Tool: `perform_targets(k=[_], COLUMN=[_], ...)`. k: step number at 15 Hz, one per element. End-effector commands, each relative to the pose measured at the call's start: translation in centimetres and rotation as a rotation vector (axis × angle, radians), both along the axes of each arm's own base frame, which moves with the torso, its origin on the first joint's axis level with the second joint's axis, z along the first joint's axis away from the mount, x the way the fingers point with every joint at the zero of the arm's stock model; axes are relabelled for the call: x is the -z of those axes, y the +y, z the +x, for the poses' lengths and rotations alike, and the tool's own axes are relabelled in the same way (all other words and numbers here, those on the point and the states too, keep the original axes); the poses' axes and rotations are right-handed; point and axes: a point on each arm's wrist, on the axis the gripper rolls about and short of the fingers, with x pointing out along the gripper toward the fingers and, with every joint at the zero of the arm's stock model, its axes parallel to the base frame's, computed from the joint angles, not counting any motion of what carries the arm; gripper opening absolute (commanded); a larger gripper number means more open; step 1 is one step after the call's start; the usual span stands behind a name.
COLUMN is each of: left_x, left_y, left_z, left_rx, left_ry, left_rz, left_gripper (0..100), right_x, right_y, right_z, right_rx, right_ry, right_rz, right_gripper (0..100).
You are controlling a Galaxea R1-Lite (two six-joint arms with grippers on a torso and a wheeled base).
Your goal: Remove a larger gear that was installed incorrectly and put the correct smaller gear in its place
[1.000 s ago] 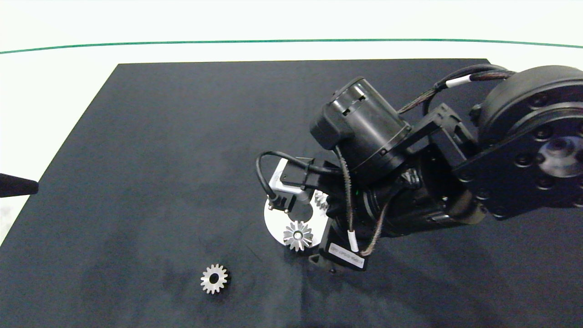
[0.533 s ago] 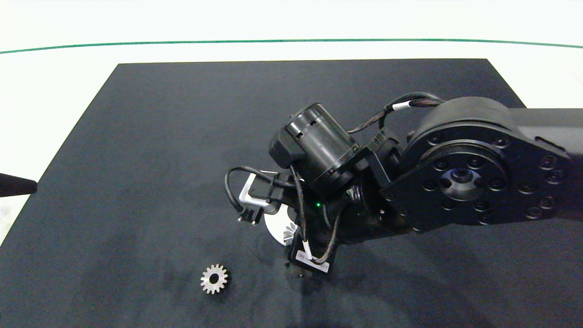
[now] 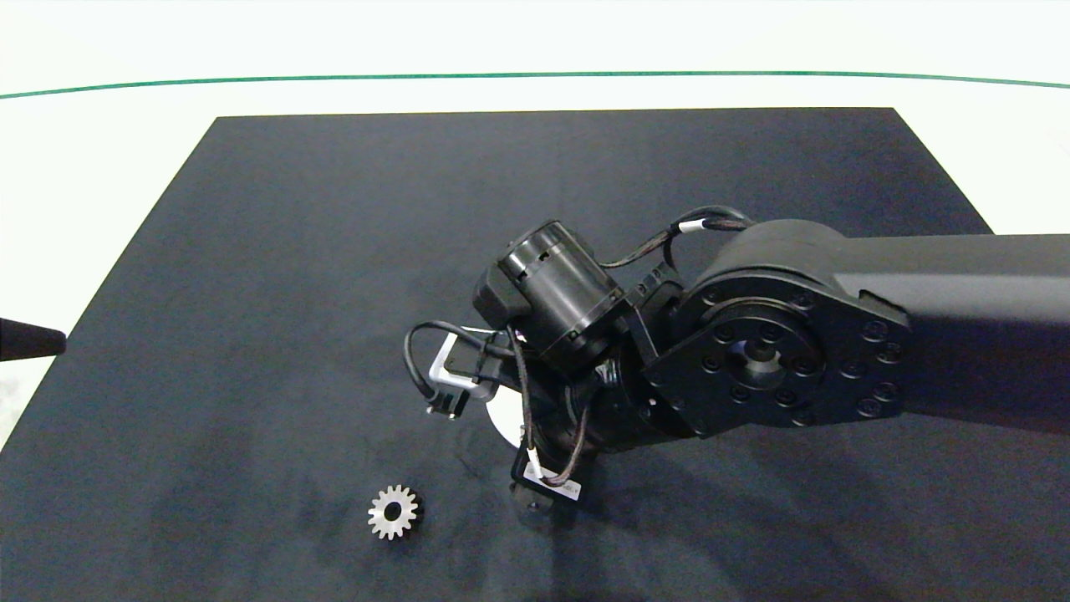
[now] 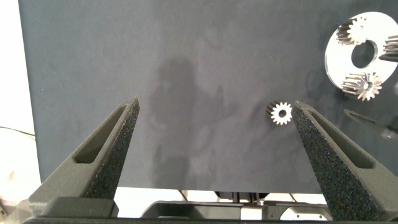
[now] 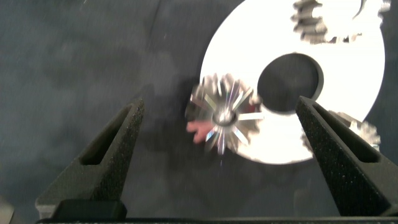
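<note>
since a moment ago the right gripper has swung over the round white metal plate, fingers wide around the big silver star-toothed gear at its edge, and closing off-centre could knock it away.

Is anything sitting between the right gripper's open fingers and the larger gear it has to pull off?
Nothing visible. The right gripper is open over the larger gear on the round plate, gap clear.
</note>
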Motion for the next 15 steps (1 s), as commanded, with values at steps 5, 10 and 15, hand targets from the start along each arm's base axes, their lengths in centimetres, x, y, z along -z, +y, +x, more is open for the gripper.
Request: perform_targets(k=[5,10,15], left_x=[0.00,0.00,0.00], left_y=[-0.01,-0.01,-0.01], left_z=[-0.29,-0.29,-0.29], left_rx=[0.003,0.003,0.003], left_ry=[-0.001,-0.001,-0.001], left_rz=[-0.001,-0.001,-0.001], left_gripper=[100,100,100], right_x=[1.32,1.58,1.68], right_y=[0.24,-0.01,0.01], right_z=[0.92,1.42,1.43], right_rx=[0.013,0.027,0.027], right_ry=[0.014,0.018,0.020], right_rz=[-0.024,-0.030,-0.033], right_gripper=[88,79,69])
